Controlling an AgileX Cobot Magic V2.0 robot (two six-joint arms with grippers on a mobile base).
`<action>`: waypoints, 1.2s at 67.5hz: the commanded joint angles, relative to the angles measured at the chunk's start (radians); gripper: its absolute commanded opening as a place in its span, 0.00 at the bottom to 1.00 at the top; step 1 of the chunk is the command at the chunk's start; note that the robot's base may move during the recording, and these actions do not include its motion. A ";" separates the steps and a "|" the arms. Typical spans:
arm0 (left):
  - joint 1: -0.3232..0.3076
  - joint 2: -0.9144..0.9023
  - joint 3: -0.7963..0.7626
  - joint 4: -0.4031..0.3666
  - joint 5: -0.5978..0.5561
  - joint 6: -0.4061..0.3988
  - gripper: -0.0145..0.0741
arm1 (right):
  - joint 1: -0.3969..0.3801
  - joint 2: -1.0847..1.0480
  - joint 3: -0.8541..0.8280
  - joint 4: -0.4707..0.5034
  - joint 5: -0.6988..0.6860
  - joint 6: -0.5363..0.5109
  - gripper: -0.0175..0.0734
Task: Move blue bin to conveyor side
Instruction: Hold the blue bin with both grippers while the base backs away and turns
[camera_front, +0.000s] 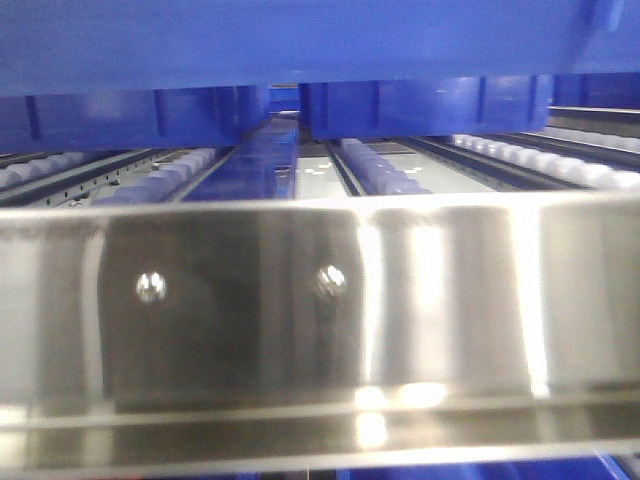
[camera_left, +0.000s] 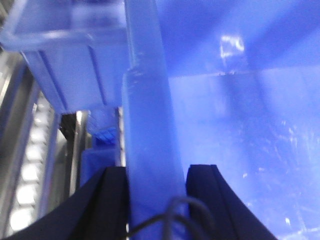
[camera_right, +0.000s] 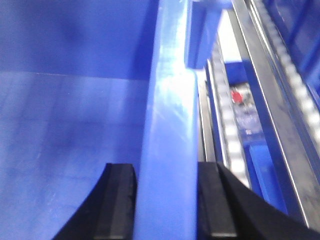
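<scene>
Jaws of left gripper (camera_left: 157, 170) and right gripper (camera_right: 165, 167) snug against blue bin (camera_left: 250, 125) rim

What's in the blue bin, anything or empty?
Empty as far as visible: the blue bin shows bare floor and walls in both wrist views; the rest is out of frame.

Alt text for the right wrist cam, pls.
The right gripper clamps the thick rim of the blue bin, one black jaw inside the wall and one outside. The bin's interior fills the left; to the right run a row of white rollers and a steel rail.
</scene>
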 joint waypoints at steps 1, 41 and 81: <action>-0.017 -0.016 -0.019 -0.062 -0.119 0.008 0.15 | 0.008 -0.023 -0.016 0.032 -0.181 -0.019 0.11; -0.017 -0.016 -0.019 -0.062 -0.119 0.008 0.15 | 0.008 -0.023 -0.016 0.032 -0.181 -0.019 0.11; -0.017 -0.016 -0.019 -0.062 -0.119 0.008 0.15 | 0.008 -0.023 -0.016 0.032 -0.181 -0.019 0.11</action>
